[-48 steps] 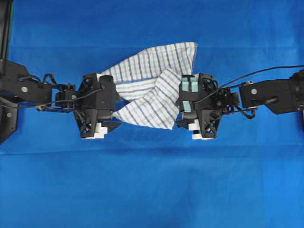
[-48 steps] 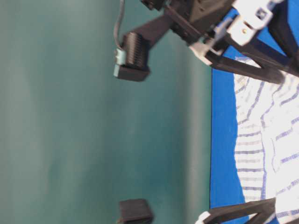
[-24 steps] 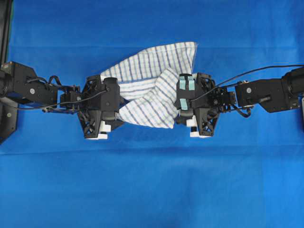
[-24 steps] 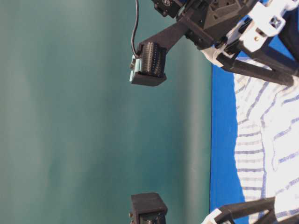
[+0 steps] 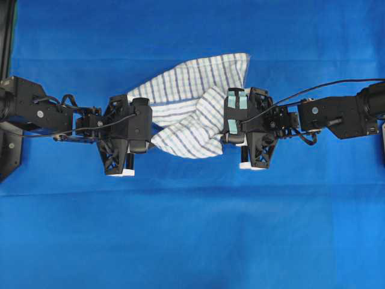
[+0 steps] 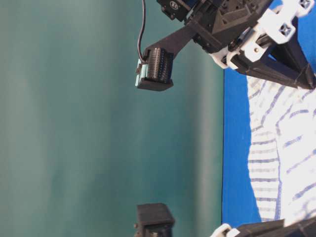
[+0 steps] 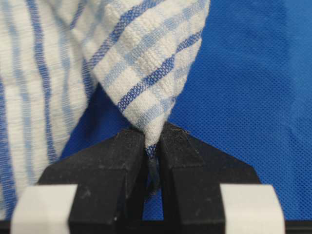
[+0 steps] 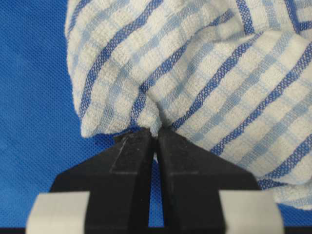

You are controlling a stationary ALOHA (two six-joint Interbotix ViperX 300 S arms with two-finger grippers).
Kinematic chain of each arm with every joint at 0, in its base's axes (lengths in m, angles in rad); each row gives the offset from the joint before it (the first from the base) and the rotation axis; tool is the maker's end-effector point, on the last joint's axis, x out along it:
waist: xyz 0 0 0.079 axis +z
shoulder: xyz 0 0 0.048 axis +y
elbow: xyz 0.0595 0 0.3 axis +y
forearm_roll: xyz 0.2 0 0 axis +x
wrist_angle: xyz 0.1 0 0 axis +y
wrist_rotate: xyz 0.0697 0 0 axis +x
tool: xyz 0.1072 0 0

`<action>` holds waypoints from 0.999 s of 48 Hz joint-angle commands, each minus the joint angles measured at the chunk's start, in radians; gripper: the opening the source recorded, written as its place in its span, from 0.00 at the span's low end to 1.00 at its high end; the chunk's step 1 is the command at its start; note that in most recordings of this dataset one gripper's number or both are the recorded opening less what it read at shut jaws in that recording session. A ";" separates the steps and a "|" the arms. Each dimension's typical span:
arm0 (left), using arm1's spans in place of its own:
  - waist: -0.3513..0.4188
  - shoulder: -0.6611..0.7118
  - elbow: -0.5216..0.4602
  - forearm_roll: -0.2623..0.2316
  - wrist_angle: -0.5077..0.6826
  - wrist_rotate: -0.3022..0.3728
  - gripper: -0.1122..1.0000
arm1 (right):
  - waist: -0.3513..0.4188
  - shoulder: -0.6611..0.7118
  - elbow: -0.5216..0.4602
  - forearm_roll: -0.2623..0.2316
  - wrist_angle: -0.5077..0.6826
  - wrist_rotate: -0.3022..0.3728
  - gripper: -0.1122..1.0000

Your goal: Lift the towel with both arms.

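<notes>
The white towel (image 5: pixel 191 99) with thin blue stripes lies crumpled on the blue table cover, between the two arms. My left gripper (image 5: pixel 150 135) is shut on the towel's left corner. In the left wrist view that corner of the towel (image 7: pixel 146 63) is pinched between the black fingertips of the left gripper (image 7: pixel 152 137). My right gripper (image 5: pixel 224 137) is shut on a fold at the towel's right edge. In the right wrist view a bunched fold of the towel (image 8: pixel 204 73) is clamped at the tips of the right gripper (image 8: pixel 156 134). The towel (image 6: pixel 281 148) rests flat in the table-level view.
The plain blue table cover (image 5: pixel 192 229) spreads all round the towel. Black arm links and cables reach in from the left edge (image 5: pixel 30 111) and the right edge (image 5: pixel 343 114). A green wall (image 6: pixel 98 123) fills the table-level view.
Both grippers have gone from open to shut on the towel's edges. The towel's lower corner still lies between them much as before.
</notes>
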 commanded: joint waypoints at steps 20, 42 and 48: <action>0.031 -0.382 -0.074 -0.002 0.227 -0.008 0.12 | 0.002 -0.347 -0.055 -0.002 0.209 -0.002 0.13; 0.074 -0.595 -0.291 0.000 0.474 -0.008 0.12 | 0.000 -0.600 -0.244 -0.021 0.497 -0.018 0.13; 0.077 -0.600 -0.360 -0.002 0.531 -0.005 0.12 | 0.000 -0.634 -0.316 -0.031 0.569 -0.034 0.13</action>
